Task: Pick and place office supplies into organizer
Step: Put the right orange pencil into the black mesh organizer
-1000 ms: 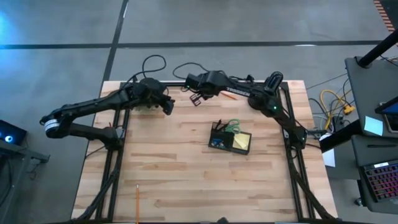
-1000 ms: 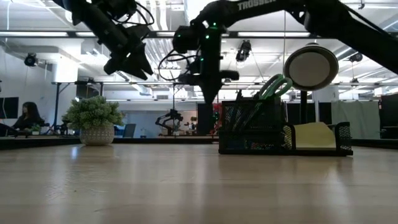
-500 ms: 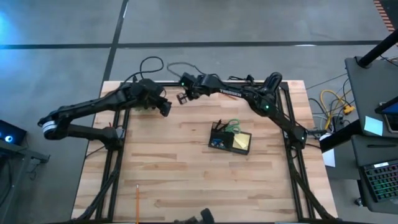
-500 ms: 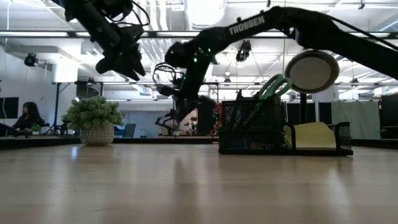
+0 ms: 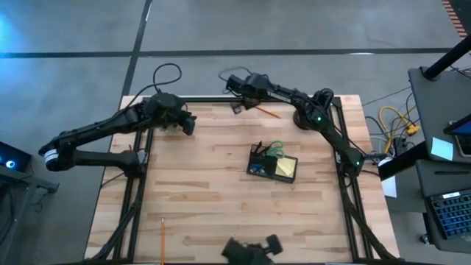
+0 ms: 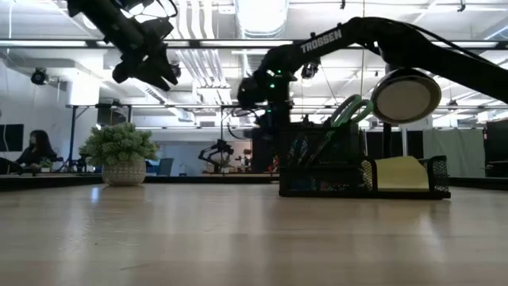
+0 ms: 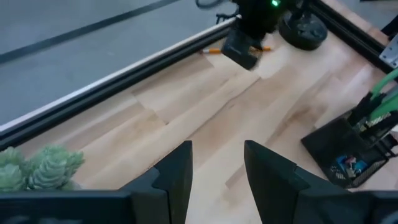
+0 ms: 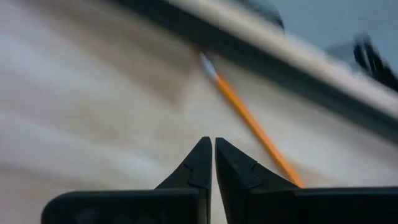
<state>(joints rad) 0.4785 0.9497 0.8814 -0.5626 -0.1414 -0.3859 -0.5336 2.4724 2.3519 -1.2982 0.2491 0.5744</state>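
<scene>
The black mesh organizer stands on the table right of centre, holding green-handled scissors and a yellow sticky-note pad. One orange pencil lies flat by the far edge, and another lies at the near left. My right gripper is shut and points down above the table, just left of the far pencil, with nothing between its fingers. My left gripper hangs open and empty over the far left of the table.
A potted green plant stands at the far left under my left arm. A black desk lamp with a round base stands at the far right. The black frame rail runs along the far edge. A dark object shows at the near edge.
My right gripper has swung along the far edge, first left and then right, and sunk. It stays shut and now hangs beside the far orange pencil. My left gripper has drawn back a little toward the table's left and risen slightly.
</scene>
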